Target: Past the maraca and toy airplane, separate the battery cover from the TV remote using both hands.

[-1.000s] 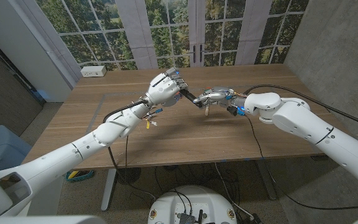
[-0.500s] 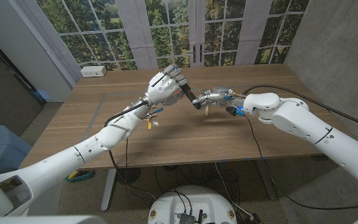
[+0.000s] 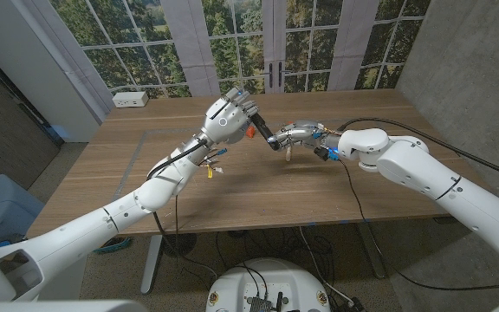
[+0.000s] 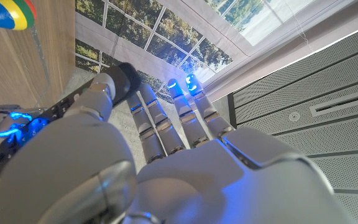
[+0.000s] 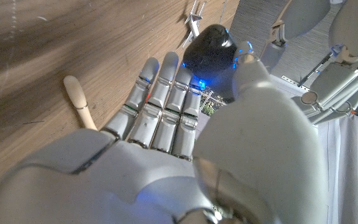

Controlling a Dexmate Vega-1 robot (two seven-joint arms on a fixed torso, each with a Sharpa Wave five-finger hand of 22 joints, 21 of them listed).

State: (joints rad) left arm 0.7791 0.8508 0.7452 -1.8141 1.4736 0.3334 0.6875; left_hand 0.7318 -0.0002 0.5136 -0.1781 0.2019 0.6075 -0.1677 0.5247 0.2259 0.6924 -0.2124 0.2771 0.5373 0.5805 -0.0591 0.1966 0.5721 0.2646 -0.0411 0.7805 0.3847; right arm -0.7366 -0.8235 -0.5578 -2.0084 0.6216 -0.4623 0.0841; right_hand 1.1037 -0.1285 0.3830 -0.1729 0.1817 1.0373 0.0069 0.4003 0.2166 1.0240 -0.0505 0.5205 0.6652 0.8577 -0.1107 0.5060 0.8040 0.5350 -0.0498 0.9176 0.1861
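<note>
Between both hands (image 3: 232,121) (image 3: 300,135), the TV remote (image 3: 262,134) shows mostly hidden.

No text, label, brand, number or sign can be read anywhere here. The remote (image 3: 262,132) between the two hands is too small and too covered for its button markings to be made out, and the white box (image 3: 131,99) at the table's far corner shows no legible print.
</note>
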